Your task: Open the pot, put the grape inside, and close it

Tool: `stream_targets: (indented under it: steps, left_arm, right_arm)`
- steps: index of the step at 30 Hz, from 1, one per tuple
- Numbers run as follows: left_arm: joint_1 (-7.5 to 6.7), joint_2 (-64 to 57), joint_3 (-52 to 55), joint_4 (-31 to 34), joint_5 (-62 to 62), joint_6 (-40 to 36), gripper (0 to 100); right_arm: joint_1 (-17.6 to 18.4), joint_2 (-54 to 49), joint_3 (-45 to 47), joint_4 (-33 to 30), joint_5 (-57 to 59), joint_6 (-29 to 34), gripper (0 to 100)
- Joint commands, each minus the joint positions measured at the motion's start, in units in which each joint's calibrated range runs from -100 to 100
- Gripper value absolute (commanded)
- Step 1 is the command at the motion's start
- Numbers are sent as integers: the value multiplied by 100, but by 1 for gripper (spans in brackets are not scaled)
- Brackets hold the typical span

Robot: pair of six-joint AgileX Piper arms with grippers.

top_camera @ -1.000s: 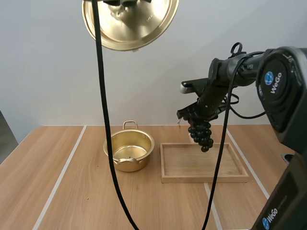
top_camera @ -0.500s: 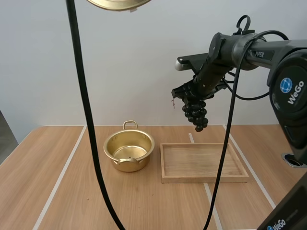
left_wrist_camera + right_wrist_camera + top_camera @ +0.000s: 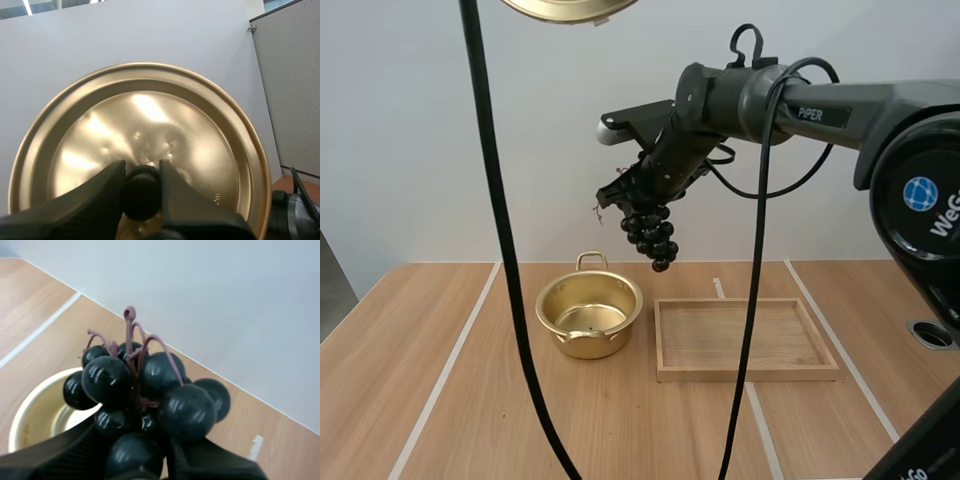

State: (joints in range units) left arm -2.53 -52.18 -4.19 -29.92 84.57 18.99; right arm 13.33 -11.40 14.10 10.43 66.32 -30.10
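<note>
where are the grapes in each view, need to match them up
High view: grapes hang high above the gap between pot and tray.
Right wrist view: grapes pinched in the right fingers, pot beneath.
Left wrist view: lid, its knob in the left fingers.
Shared landmark: the pot.

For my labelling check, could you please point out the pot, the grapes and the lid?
pot (image 3: 612,343), high view, front outer wall.
grapes (image 3: 653,236), high view, middle of the cluster.
lid (image 3: 150,112), left wrist view, centre of its golden face.
</note>
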Motion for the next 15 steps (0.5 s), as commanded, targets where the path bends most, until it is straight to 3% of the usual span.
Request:
stream_targets:
  steps: [1, 7, 15]
  left_arm:
    - [-11, -48, -48, -111, -105, -62, 0]
    - [5, -48, -48, -111, -90, -62, 0]
    - [188, -48, -48, -280, -37, -62, 0]
  right_arm:
    - [140, -43, -62, 31, -183, -45, 0]
    - [320, 277, -62, 31, -335, -45, 0]
    - [425, 716, -62, 234, -565, -144, 0]
